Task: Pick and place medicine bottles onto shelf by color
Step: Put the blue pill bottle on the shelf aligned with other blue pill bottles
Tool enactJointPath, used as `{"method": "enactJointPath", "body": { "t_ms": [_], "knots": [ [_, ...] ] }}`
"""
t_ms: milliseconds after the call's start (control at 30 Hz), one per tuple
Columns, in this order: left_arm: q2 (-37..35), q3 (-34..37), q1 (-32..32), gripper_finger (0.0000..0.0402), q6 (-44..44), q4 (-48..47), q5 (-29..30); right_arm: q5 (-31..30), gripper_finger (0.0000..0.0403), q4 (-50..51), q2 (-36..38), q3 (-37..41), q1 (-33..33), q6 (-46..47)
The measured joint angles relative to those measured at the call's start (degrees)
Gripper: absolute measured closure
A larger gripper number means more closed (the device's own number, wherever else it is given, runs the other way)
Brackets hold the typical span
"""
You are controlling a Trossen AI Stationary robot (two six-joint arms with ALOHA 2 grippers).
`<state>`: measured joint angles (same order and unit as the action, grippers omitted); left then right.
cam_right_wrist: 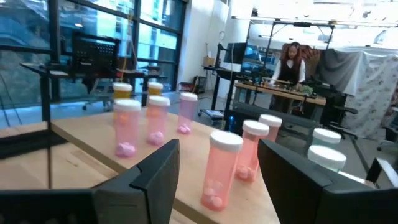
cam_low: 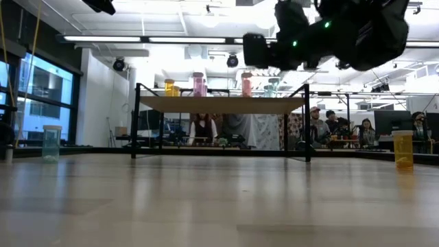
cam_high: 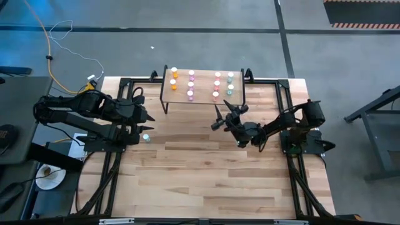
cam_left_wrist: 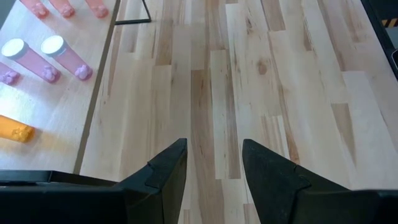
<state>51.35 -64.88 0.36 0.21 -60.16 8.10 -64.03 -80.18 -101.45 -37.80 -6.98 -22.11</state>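
**Right claw open and empty at the shelf; left claw waiting over bare wood**

Look at the high view first. You will find the shelf point(cam_high: 203, 84) standing at the far edge of the tabletop point(cam_high: 206, 181). It carries bottles in columns by color: orange bottles point(cam_high: 174, 75) at its left end, pink bottles point(cam_high: 190, 84) next, red bottles point(cam_high: 217, 85) after those, and teal bottles point(cam_high: 230, 82) at its right end.

The right claw point(cam_high: 219, 117) sits just in front of the shelf's right half. In the right wrist view you see its two fingers point(cam_right_wrist: 149, 171) spread wide with nothing between them. A red bottle point(cam_right_wrist: 217, 168) stands upright on the shelf directly ahead of the gap, clear of both fingers.

The left claw point(cam_high: 147, 119) hangs near the shelf's left end. In the left wrist view its fingers point(cam_left_wrist: 168, 168) stand partly apart over bare wood and grip nothing.

Two bottles are on the tabletop rather than the shelf. You will find a teal bottle point(cam_high: 145, 137) just beside the left claw, standing upright in the low view point(cam_low: 51, 142). An orange bottle point(cam_low: 403, 149) stands upright at the right of the low view; you cannot locate it in the high view.

People sit at desks in the room beyond the tabletop.
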Motion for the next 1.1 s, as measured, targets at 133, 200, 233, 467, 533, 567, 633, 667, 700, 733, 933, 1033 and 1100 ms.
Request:
{"method": "enactJointPath", "body": {
  "t_ms": [133,200,233,467,533,567,633,667,700,733,933,1033,1100],
  "knots": [
    [0.0,0.0,0.0,0.0254,0.0,0.0,0.0,-2.0,0.0194,-0.2,2.1,0.0,-2.6,-2.6],
    [0.0,0.0,0.0,0.0254,-0.4,0.0,0.0,-2.1,0.0194,-0.1,3.4,0.0,-4.0,-3.6],
    [0.0,0.0,0.0,0.0254,-0.5,0.0,0.0,-2.0,0.0194,-0.1,4.0,0.0,-4.7,-3.7],
    [0.0,0.0,0.0,0.0248,-2.7,0.0,-0.1,-3.2,0.0194,0.8,8.2,0.0,-10.1,-4.3],
    [0.0,0.0,0.0,0.024,-3.8,0.0,-0.1,-5.9,0.0194,1.3,9.7,0.0,-12.2,-6.1],
    [0.0,0.0,0.0,0.0234,-4.4,0.0,-0.1,-8.3,0.0194,1.5,10.4,0.0,-13.4,-7.0],
    [0.0,0.0,0.0,0.0223,-5.5,0.0,-0.1,-12.8,0.0194,1.6,12.1,0.0,-15.8,-8.2],
    [0.0,0.0,0.0,0.0217,-6.0,-0.1,-0.1,-14.4,0.0194,1.6,12.9,0.0,-16.9,-8.4],
    [0.0,0.0,0.0,0.0213,-6.3,-0.1,-0.1,-15.3,0.0194,1.5,13.7,0.0,-18.1,-8.6],
    [0.0,0.0,0.0,0.0211,-6.6,-0.1,-0.1,-16.0,0.0194,1.5,14.4,0.0,-19.3,-8.6],
    [0.0,0.0,0.0,0.021,-9.5,-0.3,-0.5,-23.4,0.0194,1.6,17.0,0.0,-25.0,-9.5],
    [0.0,0.0,0.0,0.0211,-10.6,-0.9,-0.6,-26.0,0.0194,1.6,17.8,0.0,-27.4,-9.9],
    [0.0,0.0,0.0,0.021,-11.7,-3.1,-1.2,-26.0,0.0194,1.6,18.3,0.0,-29.2,-9.6]
  ]
}}
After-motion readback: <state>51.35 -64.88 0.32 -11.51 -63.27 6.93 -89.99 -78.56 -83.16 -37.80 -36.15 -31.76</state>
